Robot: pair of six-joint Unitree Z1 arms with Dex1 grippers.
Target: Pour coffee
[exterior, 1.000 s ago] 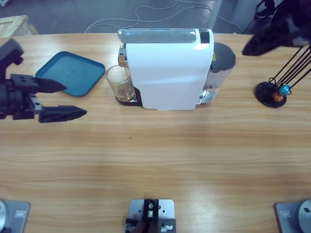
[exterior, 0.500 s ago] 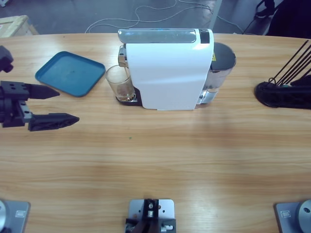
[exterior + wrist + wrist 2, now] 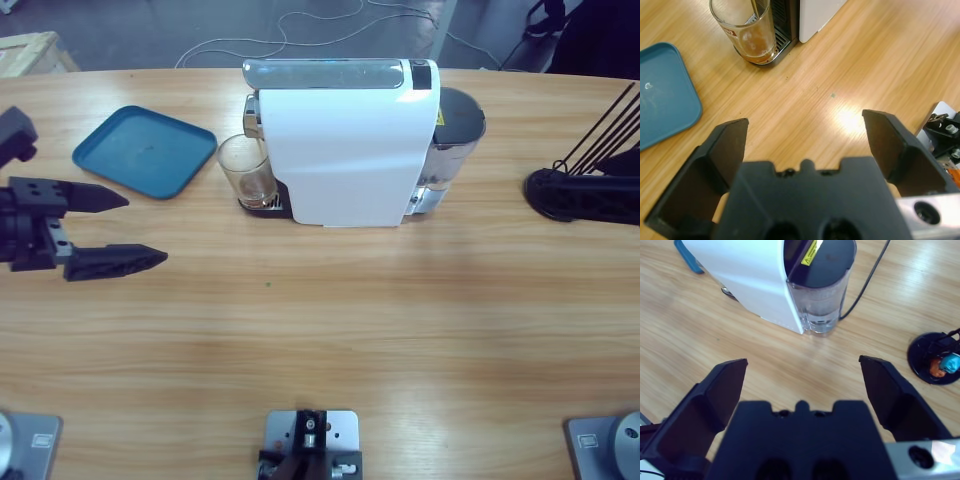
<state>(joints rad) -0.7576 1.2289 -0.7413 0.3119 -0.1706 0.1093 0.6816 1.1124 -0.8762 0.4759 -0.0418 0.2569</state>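
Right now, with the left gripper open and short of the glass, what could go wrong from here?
1. The glass stands tight against the white coffee machine, so one jaw of the left gripper may strike the machine.
2. A side knock could tip the glass and spill the coffee.
3. The blue tray lies close beside the approach and might get nudged.

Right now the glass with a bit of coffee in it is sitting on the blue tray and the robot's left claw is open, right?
Not quite. The glass stands under the white coffee machine, not on the blue tray, which lies apart from it; the high view shows this. The left gripper is open, as you said.
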